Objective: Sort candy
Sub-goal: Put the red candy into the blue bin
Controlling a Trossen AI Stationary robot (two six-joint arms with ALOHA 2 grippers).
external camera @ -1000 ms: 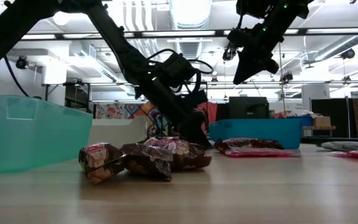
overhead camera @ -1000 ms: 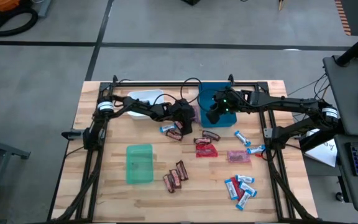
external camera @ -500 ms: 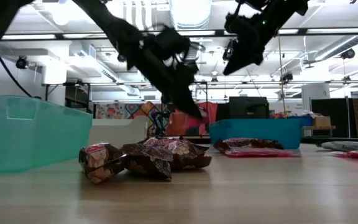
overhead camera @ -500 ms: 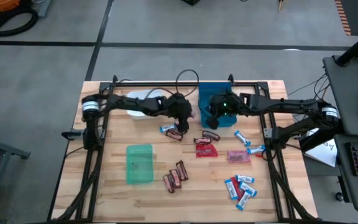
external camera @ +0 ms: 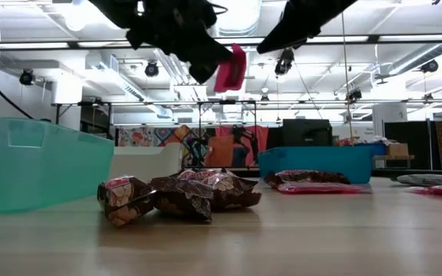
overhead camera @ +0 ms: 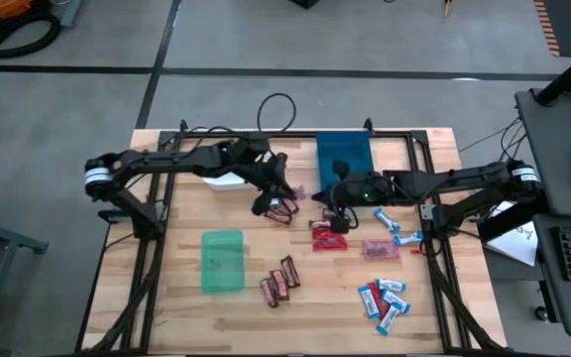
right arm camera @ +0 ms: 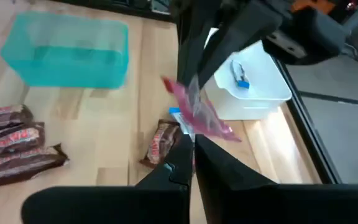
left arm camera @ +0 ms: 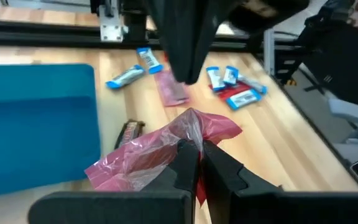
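A pink packet (left arm camera: 166, 152) is pinched between the closed fingers of the left gripper (left arm camera: 194, 163) and is held up in the air above the table (overhead camera: 181, 307), near the blue bin (overhead camera: 343, 154); in the low view it (external camera: 230, 68) hangs well clear of the tabletop. The right gripper (right arm camera: 188, 149) is clenched with nothing seen between its fingers, and is placed over the middle of the table just beside the left one. A white bin (right arm camera: 257, 84) with one blue bar (right arm camera: 241, 74) in it is seen near the back edge, and a green bin (overhead camera: 222, 261) is set toward the front left. Brown bars (overhead camera: 279, 281) are grouped beside the green bin, red packets (overhead camera: 328, 234) lie mid-table, and blue-and-white bars (overhead camera: 385, 297) are clustered at the front right, with others (overhead camera: 393, 227) farther back.
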